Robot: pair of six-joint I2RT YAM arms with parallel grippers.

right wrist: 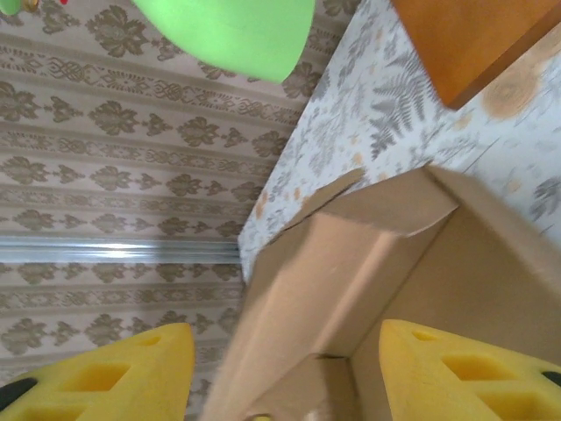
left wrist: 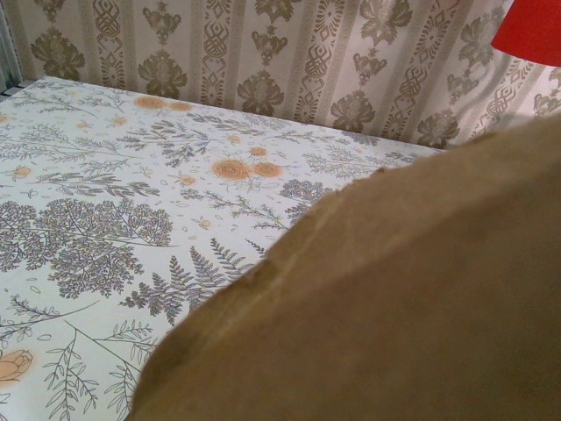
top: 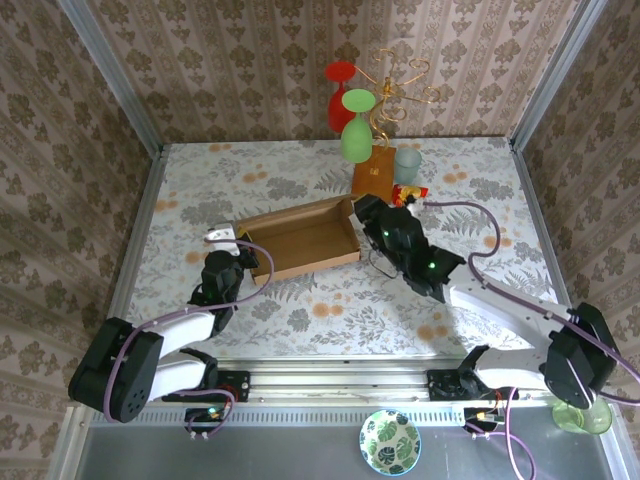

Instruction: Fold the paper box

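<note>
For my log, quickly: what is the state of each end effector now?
Left end effector: closed, against the paper box; grip hidden.
Right end effector: open, above its right end.

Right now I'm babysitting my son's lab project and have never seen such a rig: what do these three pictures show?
Two robot arms bolted to a table. One picture looks down from above; the others come from cameras on each wrist. A paper box lies between them. The left tool, shut, seems to pinch its left end; the right tool is open above its right end. Behind stands a wire rack hung with a red glass and a green glass.
</note>
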